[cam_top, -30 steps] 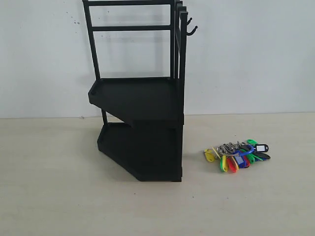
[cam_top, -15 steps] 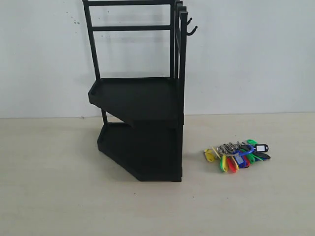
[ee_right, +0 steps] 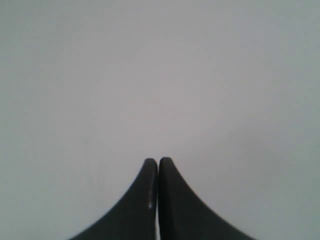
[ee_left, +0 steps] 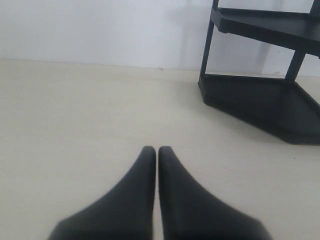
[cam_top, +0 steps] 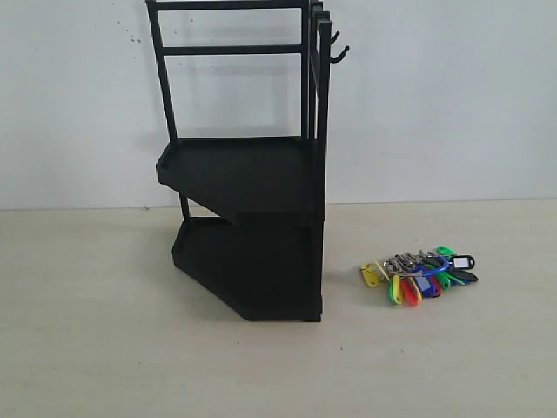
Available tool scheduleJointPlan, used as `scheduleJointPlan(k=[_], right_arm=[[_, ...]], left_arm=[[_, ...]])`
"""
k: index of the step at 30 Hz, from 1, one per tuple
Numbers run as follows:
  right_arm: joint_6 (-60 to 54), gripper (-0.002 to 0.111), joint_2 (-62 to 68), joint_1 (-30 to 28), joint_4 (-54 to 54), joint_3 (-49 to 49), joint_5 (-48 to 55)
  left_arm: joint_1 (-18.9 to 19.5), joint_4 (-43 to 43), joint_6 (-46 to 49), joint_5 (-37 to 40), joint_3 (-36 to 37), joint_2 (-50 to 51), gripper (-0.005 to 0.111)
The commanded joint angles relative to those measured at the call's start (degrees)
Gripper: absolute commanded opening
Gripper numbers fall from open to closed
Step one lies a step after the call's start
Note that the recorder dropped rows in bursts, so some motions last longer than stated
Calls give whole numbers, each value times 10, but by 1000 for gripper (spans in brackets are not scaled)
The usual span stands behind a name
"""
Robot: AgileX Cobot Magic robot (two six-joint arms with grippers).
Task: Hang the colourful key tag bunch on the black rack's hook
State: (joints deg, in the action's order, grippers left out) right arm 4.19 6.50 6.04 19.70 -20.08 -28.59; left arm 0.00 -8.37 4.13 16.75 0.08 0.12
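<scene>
The colourful key tag bunch (cam_top: 422,275) lies flat on the pale table, to the right of the black rack (cam_top: 248,174). Small hooks (cam_top: 338,50) stick out at the top right of the rack's upright bars. Neither arm shows in the exterior view. My left gripper (ee_left: 156,150) is shut with nothing in it, low over the table, with the rack's lower trays (ee_left: 265,95) ahead of it. My right gripper (ee_right: 158,162) is shut and empty, facing only a blank pale surface; the keys are out of its view.
A white wall (cam_top: 435,96) stands behind the table (cam_top: 96,348). The rack's two angular trays jut out toward the left and front.
</scene>
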Motion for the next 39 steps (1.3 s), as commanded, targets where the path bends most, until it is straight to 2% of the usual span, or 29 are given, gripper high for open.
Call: scheduleJointPlan(k=[1, 7, 11, 16, 28, 33, 35, 37, 39], right_arm=[[-49, 0, 103, -3, -73, -134, 206], [-108, 0, 295, -3, -74, -297, 538], [-103, 0, 401, -3, -71, -333, 645], [-51, 0, 487, -3, -67, -332, 653], [-42, 0, 650, -3, -97, -332, 647], [42, 0, 748, -3, -97, -333, 587], [69, 6, 786, -3, -97, -333, 556], [91, 17, 820, -3, -97, -340, 531], [110, 34, 857, -3, -97, -355, 514]], left_arm=[[0, 3, 2, -5, -1, -1, 4], [0, 3, 2, -5, -1, -1, 4], [0, 3, 2, -5, -1, -1, 4], [0, 3, 2, -5, -1, -1, 4], [0, 3, 2, -5, -1, -1, 4], [0, 3, 2, -5, -1, -1, 4], [0, 3, 2, -5, -1, -1, 4], [0, 3, 2, -5, -1, -1, 4], [0, 3, 2, -5, -1, -1, 4]])
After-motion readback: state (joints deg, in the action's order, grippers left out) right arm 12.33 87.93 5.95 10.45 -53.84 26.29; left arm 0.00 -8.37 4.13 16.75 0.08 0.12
